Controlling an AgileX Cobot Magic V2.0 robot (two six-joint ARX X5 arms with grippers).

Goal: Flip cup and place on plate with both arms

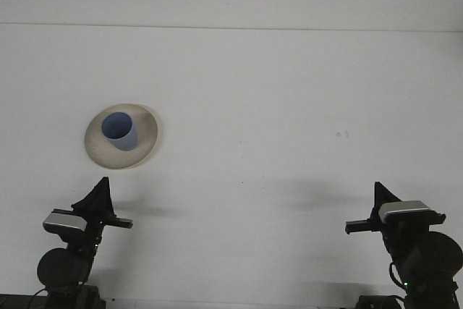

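A white tabletop [275, 106] fills nearly the whole frame, with a paler wall band across the top. In the left half, a little above mid-height, sits a round beige plate [141, 151], and on it stands a blue cup [119, 131], upright with its open mouth facing up, set toward the plate's upper left part so that more bare rim shows to the right and below. At the lower left of the frame the left pincer [100, 197] points up as a dark tapered tip, below the plate and well apart from it, holding nothing; from this angle I cannot tell whether its fingers are spread or pressed together. At the lower right the right pincer [382, 195] shows the same dark pointed shape above its wrist housing, far from the plate and cup, also holding nothing, and its finger spacing likewise cannot be told. Soft shadows lie on the tabletop beside each arm, on its inner side.
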